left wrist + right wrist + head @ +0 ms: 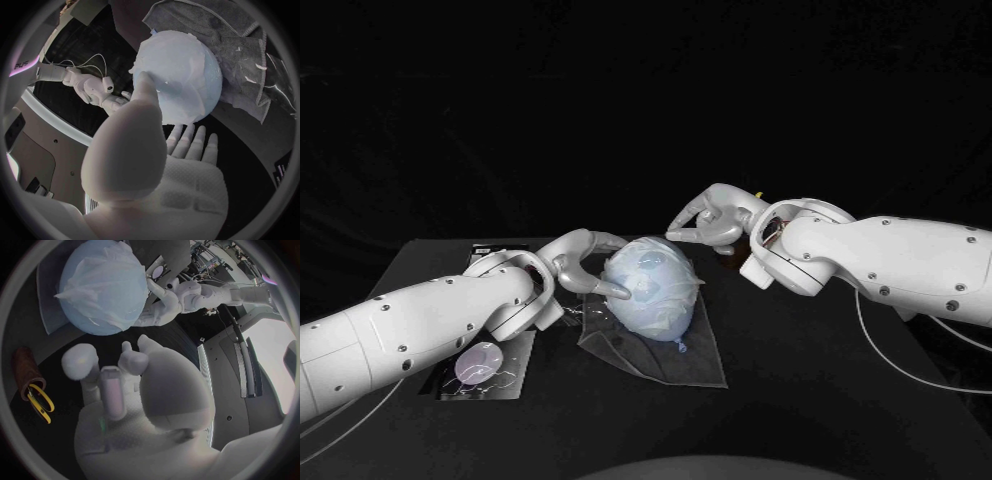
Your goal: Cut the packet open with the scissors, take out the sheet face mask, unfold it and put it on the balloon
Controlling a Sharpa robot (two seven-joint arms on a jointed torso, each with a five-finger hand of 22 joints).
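Observation:
The pale blue balloon (655, 308) lies on its side at the table's middle, with the white sheet face mask (651, 270) draped over its upper part. My left hand (589, 265) is at the balloon's left side with fingers spread; its thumb (144, 85) touches the mask's edge on the balloon (184, 65). My right hand (710, 224) hovers behind and to the right of the balloon, apart from it, fingers loosely bent and holding nothing. From the right wrist I see the balloon (103, 305), the crumpled mask (81, 287) and the yellow-handled scissors (39, 401) standing in a brown cylinder.
A dark grey cloth lies under the balloon and reaches toward the front. A flat glossy packet with a round spot (480, 362) sits at front left. A brown cylinder (25, 366) holds the scissors, behind the balloon.

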